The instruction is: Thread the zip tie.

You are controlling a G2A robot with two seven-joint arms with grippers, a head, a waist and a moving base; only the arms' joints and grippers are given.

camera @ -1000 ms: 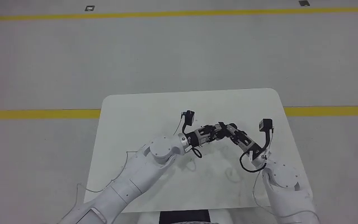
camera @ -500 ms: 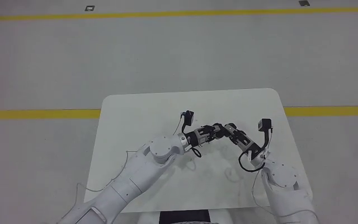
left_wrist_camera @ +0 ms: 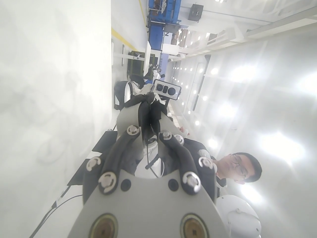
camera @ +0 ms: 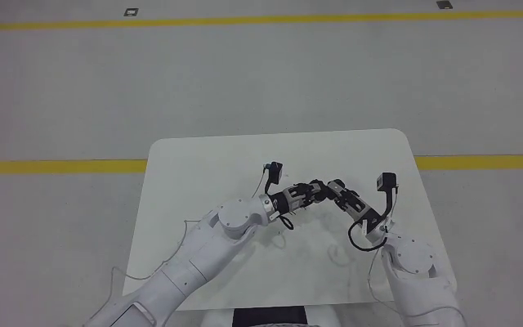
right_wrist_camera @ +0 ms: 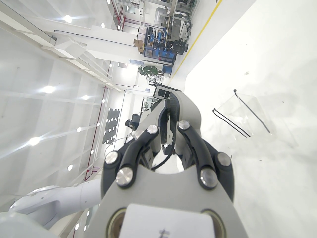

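Several slim, straight black zip ties [right_wrist_camera: 231, 123] lie at a clear bag [right_wrist_camera: 277, 130].

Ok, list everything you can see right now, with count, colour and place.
table: 1, white, under both arms
clear plastic bag: 1, transparent, flat on the table
paired zip ties: 2, black, side by side by the bag
single zip tie: 1, black, on or in the bag, cannot tell which
floor lines: 2, yellow, across the floor
left end effector: 1, grey and black, shut, over the table's middle
right end effector: 1, grey and black, shut, close to the left one's tips
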